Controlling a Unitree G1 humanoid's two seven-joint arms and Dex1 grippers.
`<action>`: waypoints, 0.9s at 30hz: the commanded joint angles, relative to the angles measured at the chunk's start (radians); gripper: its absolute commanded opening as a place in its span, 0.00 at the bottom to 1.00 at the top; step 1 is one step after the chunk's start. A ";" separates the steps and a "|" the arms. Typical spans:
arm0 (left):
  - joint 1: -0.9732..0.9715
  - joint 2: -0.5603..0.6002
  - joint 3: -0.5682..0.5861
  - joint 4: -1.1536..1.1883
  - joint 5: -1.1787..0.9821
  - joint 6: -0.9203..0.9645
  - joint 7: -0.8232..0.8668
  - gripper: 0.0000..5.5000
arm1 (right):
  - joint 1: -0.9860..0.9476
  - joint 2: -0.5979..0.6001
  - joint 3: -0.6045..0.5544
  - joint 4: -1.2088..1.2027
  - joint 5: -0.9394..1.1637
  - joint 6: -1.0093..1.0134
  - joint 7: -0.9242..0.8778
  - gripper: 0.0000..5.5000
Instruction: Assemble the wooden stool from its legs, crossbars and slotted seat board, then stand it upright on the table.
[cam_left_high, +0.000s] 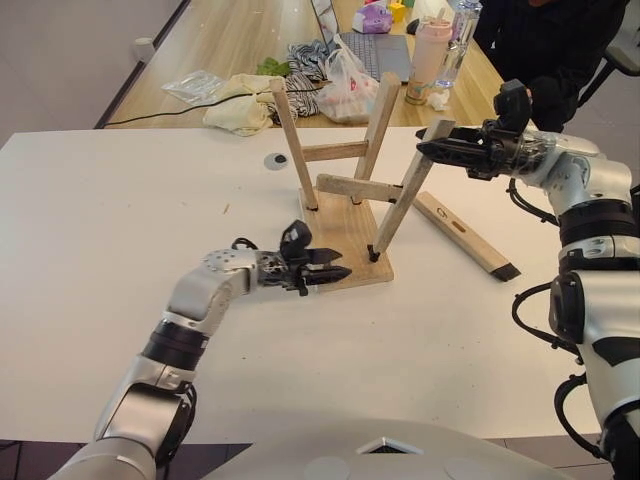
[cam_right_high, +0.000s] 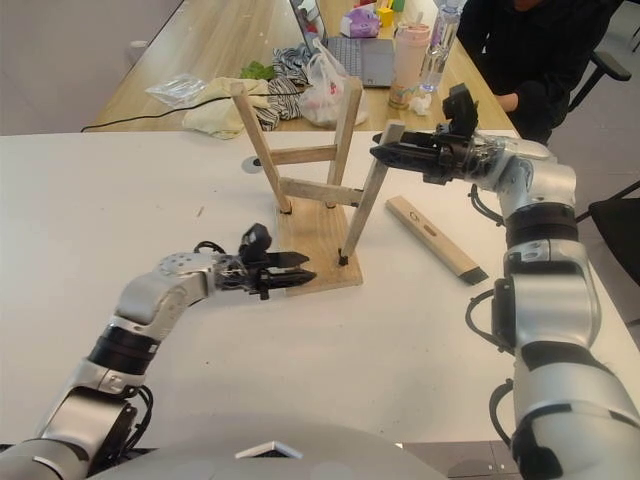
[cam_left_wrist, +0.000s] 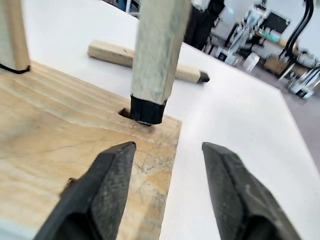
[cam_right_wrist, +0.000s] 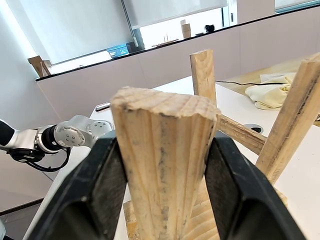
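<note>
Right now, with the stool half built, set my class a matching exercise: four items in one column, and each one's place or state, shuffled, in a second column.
Column 1
1. left hand
2. right hand
3. loose leg
4. seat board

Column 2
A. flat on the table, leaning leg not yet in its slot
B. open, at the seat board's near edge
C. lying alone, right of the seat board
D. shut on the leaning leg's top end

Pairs: 1-B; 2-D; 3-C; 4-A

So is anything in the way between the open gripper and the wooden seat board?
Nothing visible. The left gripper hovers open right at the near edge of the seat board, close to the leg that the right gripper holds.
</note>
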 joint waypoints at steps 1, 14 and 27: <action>-0.072 0.052 -0.134 0.062 0.135 0.032 -0.069 0.31 | 0.045 -0.001 0.072 0.039 -0.122 -0.027 -0.012 0.37; -0.032 0.055 -0.185 0.163 0.168 0.128 -0.125 0.00 | -0.107 0.011 0.123 0.178 -0.190 -0.168 0.070 0.37; -0.074 -0.094 0.087 0.084 -0.012 0.070 -0.038 0.00 | -0.170 0.029 0.167 0.262 -0.238 -0.248 0.089 0.37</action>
